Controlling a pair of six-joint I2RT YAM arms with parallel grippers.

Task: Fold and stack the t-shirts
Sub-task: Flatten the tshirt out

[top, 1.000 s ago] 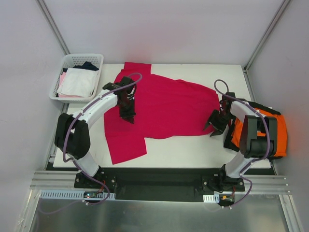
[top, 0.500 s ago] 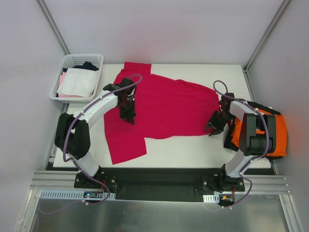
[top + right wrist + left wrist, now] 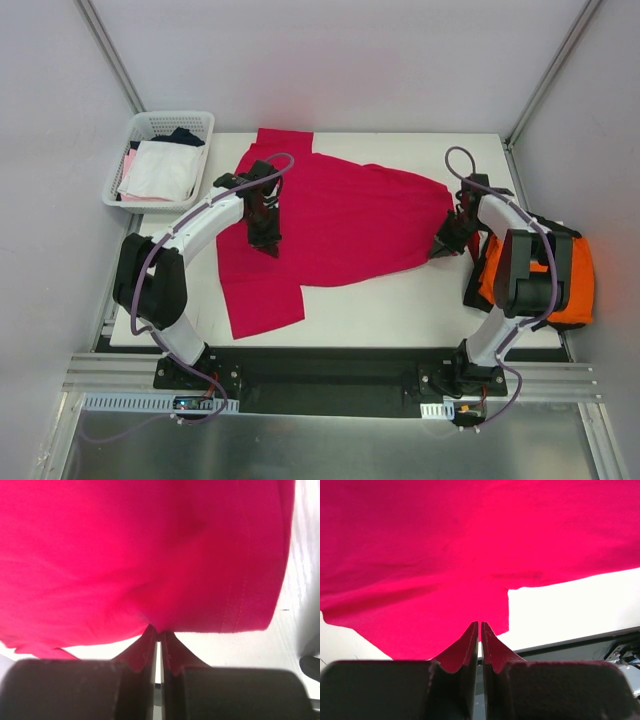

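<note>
Early in the job, going by the white table (image 3: 400,310): no fold yet in the crimson shirt (image 3: 350,215) spread across it, a stack already begun. At the right end, folded on the stack, the orange shirt (image 3: 582,285). Shut and empty above the crimson cloth with the left gripper (image 3: 479,626), pinched shut on the hem with the right gripper (image 3: 159,631).

- Left arm (image 3: 195,225): curved white shells, chunky black joints.
- Right arm (image 3: 497,212): same white and black.
- Thin lilac cable (image 3: 447,162) loops along each arm.
- Black fingers (image 3: 465,650), grainy, tapering to narrow tips.
- Black base (image 3: 183,372) under each arm.
</note>
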